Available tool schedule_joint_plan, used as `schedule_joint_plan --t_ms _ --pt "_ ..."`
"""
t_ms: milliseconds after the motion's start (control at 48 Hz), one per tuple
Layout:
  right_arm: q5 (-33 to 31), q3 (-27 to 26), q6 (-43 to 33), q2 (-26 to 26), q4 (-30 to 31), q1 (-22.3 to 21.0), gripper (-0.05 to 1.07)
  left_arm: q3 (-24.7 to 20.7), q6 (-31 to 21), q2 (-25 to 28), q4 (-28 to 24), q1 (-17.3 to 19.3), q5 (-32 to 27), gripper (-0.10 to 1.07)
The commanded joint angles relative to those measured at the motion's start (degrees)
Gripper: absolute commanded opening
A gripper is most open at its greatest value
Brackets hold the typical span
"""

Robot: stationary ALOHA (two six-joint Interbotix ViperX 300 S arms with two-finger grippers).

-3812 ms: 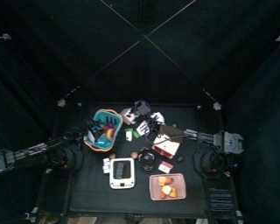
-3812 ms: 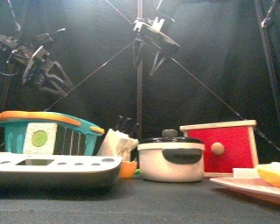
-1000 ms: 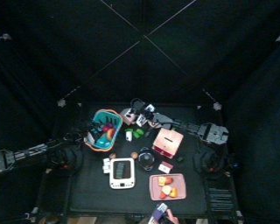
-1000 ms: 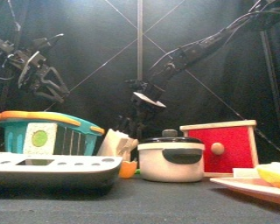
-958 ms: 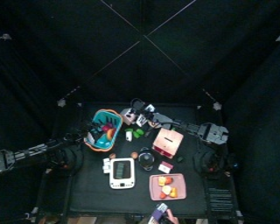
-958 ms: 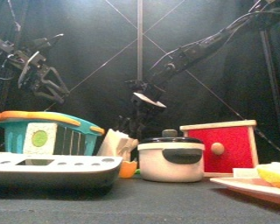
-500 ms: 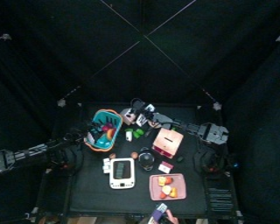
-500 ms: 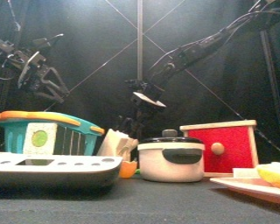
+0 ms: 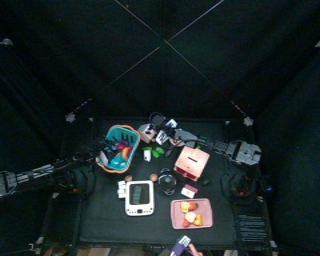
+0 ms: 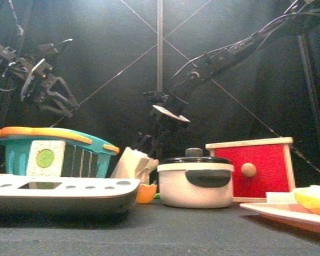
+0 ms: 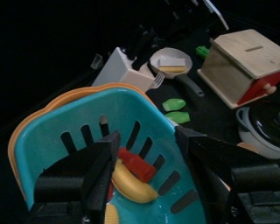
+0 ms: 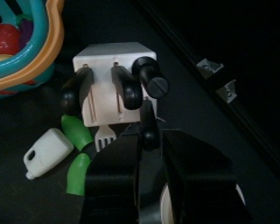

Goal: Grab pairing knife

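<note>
Right arm reaching over the knife block, left arm above the basket

Top view: the knife block [image 9: 149,133] stands at the worktop's [image 9: 103,215] back, just above frame centre, beside the teal basket [image 9: 120,146]. In the right wrist view the right gripper [image 12: 150,131] hangs just over the white block [image 12: 108,83] and its black knife handles [image 12: 139,83]; whether its jaws are parted or hold a handle I cannot tell. In the left wrist view the left gripper [image 11: 145,149] hovers with jaws spread wide and empty over the basket [image 11: 60,144]. Front view, lower right: a pot [image 10: 194,184] beside a red box [image 10: 252,168]
</note>
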State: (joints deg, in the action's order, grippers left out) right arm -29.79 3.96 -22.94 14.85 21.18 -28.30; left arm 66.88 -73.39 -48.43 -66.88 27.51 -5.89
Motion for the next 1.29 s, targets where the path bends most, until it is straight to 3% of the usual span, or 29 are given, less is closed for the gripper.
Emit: schedule_joint_plan --t_ms 0,438,1271 --pt "-0.97 -1.41 -0.35 -1.49 -0.18 0.53 0.46 -0.88 0.09 0.18 -0.18 0.09 0.18 0.89" --pt "-1.93 -2.64 -3.96 -2.72 -0.44 2.99 0.45 -0.79 0.09 0.09 -0.18 0.00 0.18 0.89" --pt "-3.34 -2.02 -4.13 -3.16 -0.35 3.25 0.45 -0.62 0.09 0.09 0.44 0.00 0.18 0.89"
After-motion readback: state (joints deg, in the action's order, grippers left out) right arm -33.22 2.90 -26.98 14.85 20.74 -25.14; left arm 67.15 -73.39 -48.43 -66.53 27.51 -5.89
